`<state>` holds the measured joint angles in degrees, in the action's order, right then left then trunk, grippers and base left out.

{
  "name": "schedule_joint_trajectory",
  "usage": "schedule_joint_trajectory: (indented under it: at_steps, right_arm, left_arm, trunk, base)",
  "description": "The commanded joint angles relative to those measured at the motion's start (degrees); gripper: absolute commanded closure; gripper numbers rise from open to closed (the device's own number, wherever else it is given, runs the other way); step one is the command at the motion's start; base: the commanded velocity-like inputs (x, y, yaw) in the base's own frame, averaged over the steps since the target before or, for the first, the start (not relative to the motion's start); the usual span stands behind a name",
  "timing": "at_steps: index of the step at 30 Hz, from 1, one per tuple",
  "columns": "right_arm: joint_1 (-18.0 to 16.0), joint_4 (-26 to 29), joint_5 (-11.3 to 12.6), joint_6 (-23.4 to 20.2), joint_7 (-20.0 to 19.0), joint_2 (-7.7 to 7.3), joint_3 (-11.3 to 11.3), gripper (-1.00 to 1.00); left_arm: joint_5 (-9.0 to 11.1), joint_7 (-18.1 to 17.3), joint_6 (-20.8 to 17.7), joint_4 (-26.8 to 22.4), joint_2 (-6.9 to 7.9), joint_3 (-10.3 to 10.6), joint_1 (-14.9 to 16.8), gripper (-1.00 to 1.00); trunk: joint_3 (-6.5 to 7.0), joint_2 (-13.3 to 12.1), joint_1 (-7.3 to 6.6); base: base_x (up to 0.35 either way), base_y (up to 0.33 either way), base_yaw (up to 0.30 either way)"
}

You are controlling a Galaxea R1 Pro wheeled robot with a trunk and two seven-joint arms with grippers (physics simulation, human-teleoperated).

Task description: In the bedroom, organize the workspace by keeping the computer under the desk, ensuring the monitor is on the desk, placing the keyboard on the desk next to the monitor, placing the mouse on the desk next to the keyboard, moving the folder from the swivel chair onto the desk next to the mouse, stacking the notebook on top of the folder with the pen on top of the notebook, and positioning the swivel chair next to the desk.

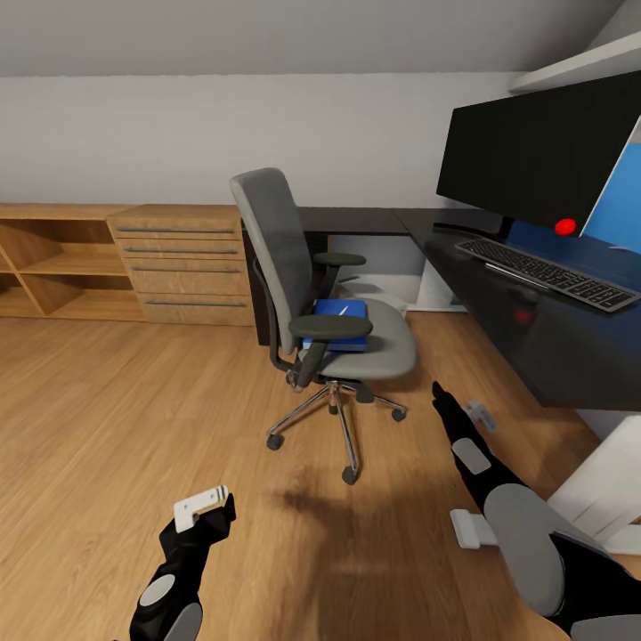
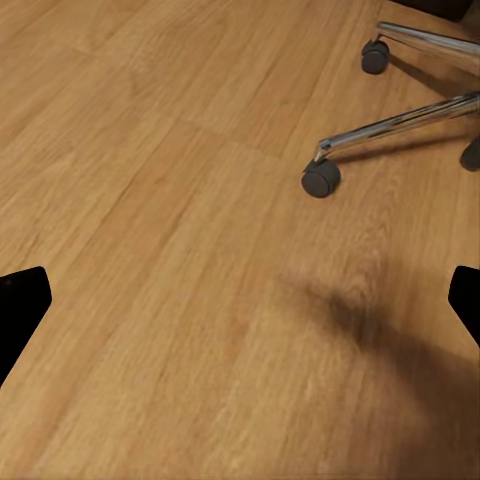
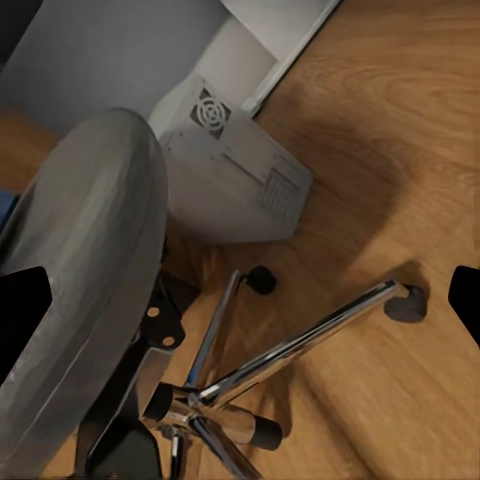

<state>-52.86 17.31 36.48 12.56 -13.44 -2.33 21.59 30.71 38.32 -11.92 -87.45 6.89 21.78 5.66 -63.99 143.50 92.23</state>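
1. The swivel chair [image 1: 307, 294] stands on the wooden floor [image 1: 107, 401] out from the desk [image 1: 534, 312], its seat turned toward the desk's corner; the blue folder [image 1: 338, 316] lies flat on the seat, partly behind the near black armrest, with a thin white pen [image 1: 345, 307] on top of it
2. The right gripper [image 1: 438, 392] points at the chair's chrome base from the desk side, above the casters, at about the level of the seat or higher; its wrist camera looks down past the grey seat at the chrome legs, with both fingertips at the picture's edges, so the fingers stand apart and hold nothing
3. The left gripper [image 1: 214, 507] hangs over bare floor, well apart from the chair; its wrist camera sees two chrome legs with casters, fingertips spread wide and empty
4. The monitor [image 1: 534, 156] stands on the desk with the keyboard [image 1: 561, 271] just in front of it
5. The light-grey computer [image 3: 235, 185] sits on the floor beyond the chair base
6. A light wooden chest [image 1: 182, 263] stands against the wall
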Motion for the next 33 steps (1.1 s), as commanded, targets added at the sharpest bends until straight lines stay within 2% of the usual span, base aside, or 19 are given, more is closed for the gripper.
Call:
schedule_joint_trajectory:
  at_steps: [1,8,33]
  right_arm:
    - [-0.05,-0.13,0.61,0.06,-1.03,-0.01,0.15,-1.0]
    - [-0.05,-0.16,0.53,0.06,-3.16,-0.04,0.33,-1.0]
    - [-0.05,-0.26,0.58,1.69,-3.53,-0.04,0.54,-1.0]
  left_arm:
    - [0.23,0.44,-0.21,-0.08,0.06,0.15,0.05,-1.0]
    - [0.22,0.43,-0.21,-0.08,0.06,0.19,0.05,-1.0]
    - [0.24,0.43,-0.21,-0.08,0.06,0.19,0.05,-1.0]
  trunk:
    - [-0.05,0.02,-0.01]
    - [-0.05,0.02,-0.01]
    - [-0.05,0.02,-0.01]
  base:
    - [0.0,0.0,0.0]
    - [0.0,0.0,0.0]
    - [0.0,0.0,0.0]
